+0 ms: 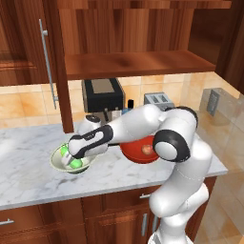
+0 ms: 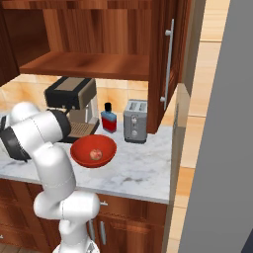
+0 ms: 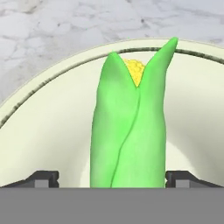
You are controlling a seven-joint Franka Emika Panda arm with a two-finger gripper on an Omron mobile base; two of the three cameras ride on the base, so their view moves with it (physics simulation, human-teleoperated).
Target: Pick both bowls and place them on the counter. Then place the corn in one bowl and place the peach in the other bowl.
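Observation:
The cream-white bowl (image 1: 58, 165) stands on the marble counter (image 1: 28, 181), at the left of the left base view. The green corn (image 3: 129, 131) lies inside this bowl (image 3: 43, 131), its husk parted over yellow kernels at the far end. My gripper (image 1: 71, 159) reaches down into the bowl and is open (image 3: 113, 177). Its fingertips (image 3: 46, 177) stand wide on either side of the corn, and the left one is clear of it. The red bowl (image 1: 132, 151) sits to the right on the counter with the peach (image 1: 147, 149) in it. The right base view also has this bowl (image 2: 81, 153) and the peach (image 2: 96, 154).
A coffee machine (image 1: 102, 97), a red-and-blue bottle (image 2: 109, 120) and a toaster (image 2: 135, 121) line the back wall behind the bowls. An open cabinet door (image 1: 28, 43) hangs at upper left, with a bare wooden shelf (image 1: 138, 62) above the counter.

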